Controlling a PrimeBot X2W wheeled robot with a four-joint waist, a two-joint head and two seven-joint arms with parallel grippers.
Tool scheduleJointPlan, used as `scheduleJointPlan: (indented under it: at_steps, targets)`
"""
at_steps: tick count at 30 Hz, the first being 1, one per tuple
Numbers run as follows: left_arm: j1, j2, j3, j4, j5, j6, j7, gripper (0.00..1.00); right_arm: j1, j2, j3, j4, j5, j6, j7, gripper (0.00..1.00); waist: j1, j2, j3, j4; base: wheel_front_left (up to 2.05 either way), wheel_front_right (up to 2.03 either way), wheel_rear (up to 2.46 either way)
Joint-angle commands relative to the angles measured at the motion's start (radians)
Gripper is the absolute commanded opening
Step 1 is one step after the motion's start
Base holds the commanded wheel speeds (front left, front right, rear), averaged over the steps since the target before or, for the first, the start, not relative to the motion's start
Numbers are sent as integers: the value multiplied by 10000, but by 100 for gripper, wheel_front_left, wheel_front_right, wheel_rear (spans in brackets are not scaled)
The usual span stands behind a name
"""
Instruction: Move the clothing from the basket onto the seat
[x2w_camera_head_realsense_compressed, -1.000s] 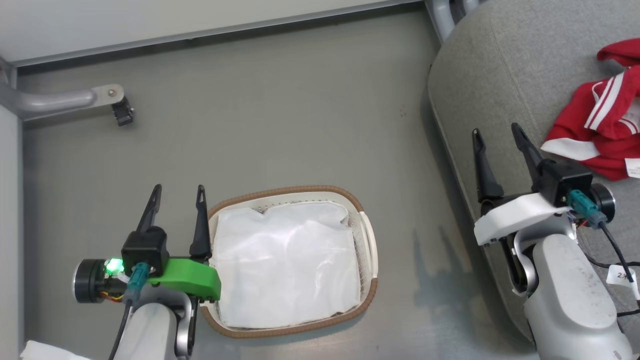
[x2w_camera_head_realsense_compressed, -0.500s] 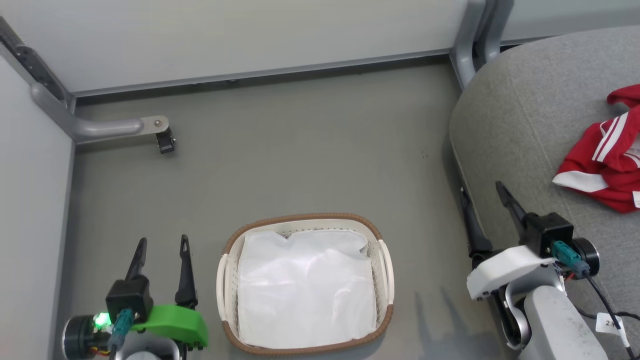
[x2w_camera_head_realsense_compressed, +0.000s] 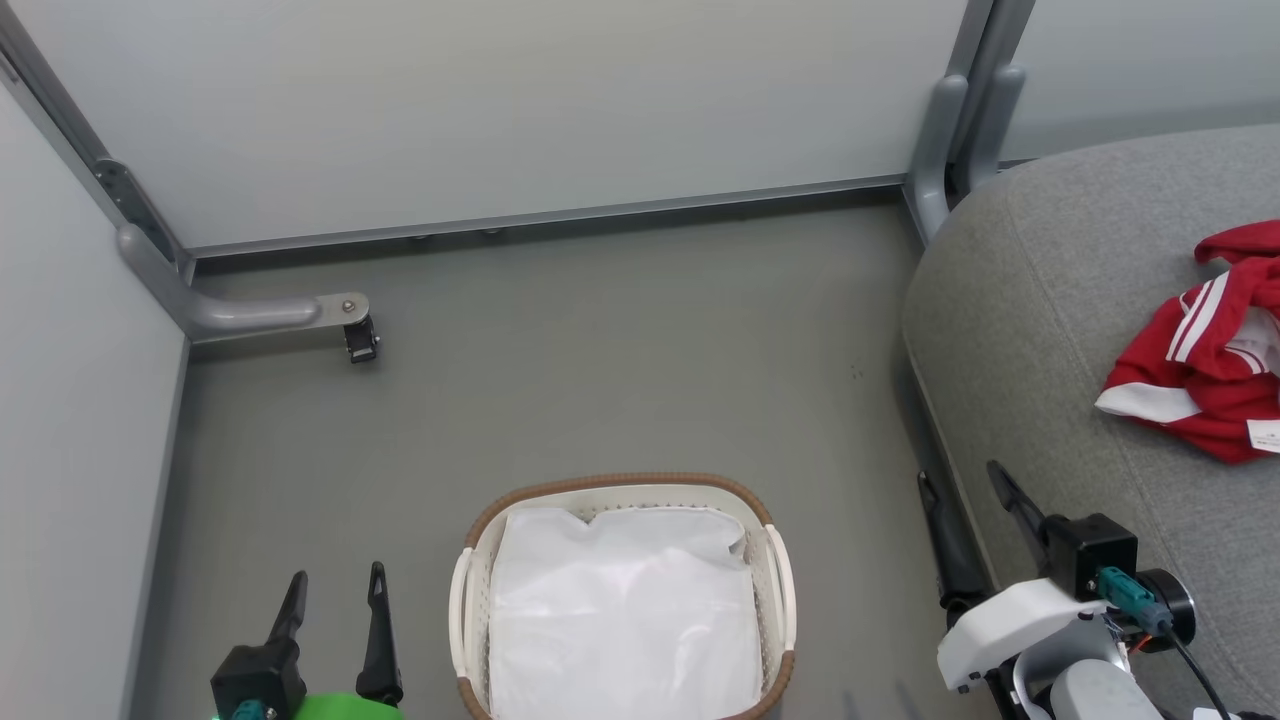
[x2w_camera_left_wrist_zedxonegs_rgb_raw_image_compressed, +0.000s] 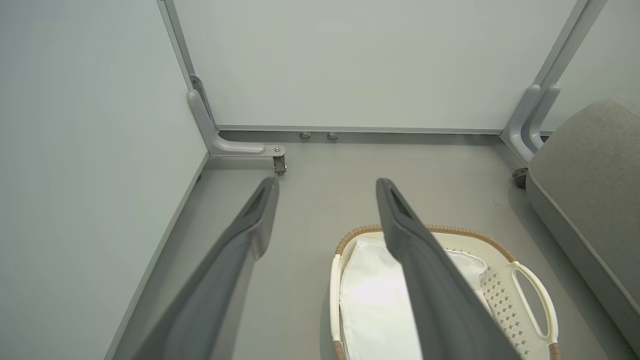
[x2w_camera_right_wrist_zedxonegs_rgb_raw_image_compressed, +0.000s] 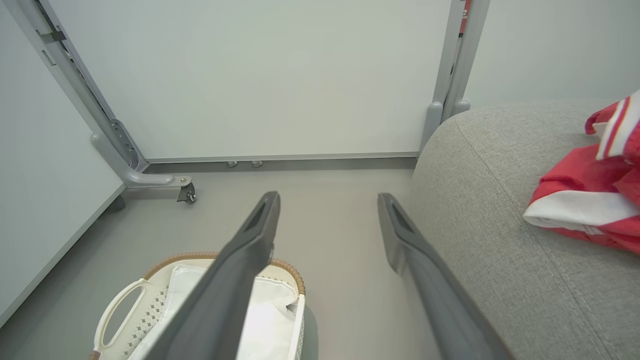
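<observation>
- a grey metal foot (x2w_camera_head_realsense_compressed: 250, 315) with a small black caster sticks out over the floor (x2w_camera_head_realsense_compressed: 620, 350) near its far left corner, at the base of the pale wall panels (x2w_camera_head_realsense_compressed: 560, 110).
- the left end effector (x2w_camera_head_realsense_compressed: 337, 580) sits at the near left of the floor, just left of the basket and apart from it. its two dark fingers stand spread and released, with only bare floor between them.
- the basket (x2w_camera_head_realsense_compressed: 620, 483) stands on the floor at the near edge, between the two arms. its tan woven rim and white handles show, and a plain white liner (x2w_camera_head_realsense_compressed: 625, 620) lies crumpled across its inside.
- the right end effector (x2w_camera_head_realsense_compressed: 960, 478) hovers over the strip of floor between the basket and the seat, close along the seat's left edge. whether it touches the fabric cannot be told. its fingers are spread and released, gripping nothing.
- the seat (x2w_camera_head_realsense_compressed: 1030, 330) rises at the right of the floor, with its rounded grey left edge and a stitched seam in view.
- the clothing (x2w_camera_head_realsense_compressed: 1210, 390) lies bunched on top of the seat toward its right side, well apart from the basket and both end effectors. its white stripes and a white hem band face up.
</observation>
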Motion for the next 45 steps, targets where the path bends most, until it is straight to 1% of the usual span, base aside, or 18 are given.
scheduleJointPlan:
  at_steps: [1, 4, 6, 7, 11, 25, 45]
  targets:
    - [168, 12, -36, 49, -124, -100, -7, 100, 143, -41, -35, 3, 60, -11, -3, 100, 0, 0, -69, 28, 0, 0, 0]
    - [216, 12, -43, 132, -251, -182, -7, 100, 209, -44, -22, 36, 59, -11, -3, 100, 0, 0, -120, 36, 0, 0, 0]
    - [299, 12, -32, 342, -472, -232, -7, 100, 299, -52, -235, 130, -4, -11, -3, 100, 0, 0, -188, 61, 0, 0, 0]
    - [102, -4, -21, 339, -454, -185, 2, 0, 174, 6, -232, 115, 5, 0, 0, 0, 0, 0, -161, 44, 0, 0, 0]
    - [107, -50, 0, 688, -532, -183, 44, 0, 312, 59, -240, 441, 95, 2, 50, 0, 0, 0, -171, 46, 0, 0, 0]
    - [-200, -40, 293, 382, -3102, -310, 738, 0, 280, 44, -535, 117, 2754, 0, 743, 0, 0, 0, -221, 44, 0, 0, 0]
    - [-544, -26, 619, -6, -6127, -459, 1536, 0, 249, 24, -870, -274, 5883, -2, 1544, 0, 0, 0, -292, 40, 0, 0, 0]
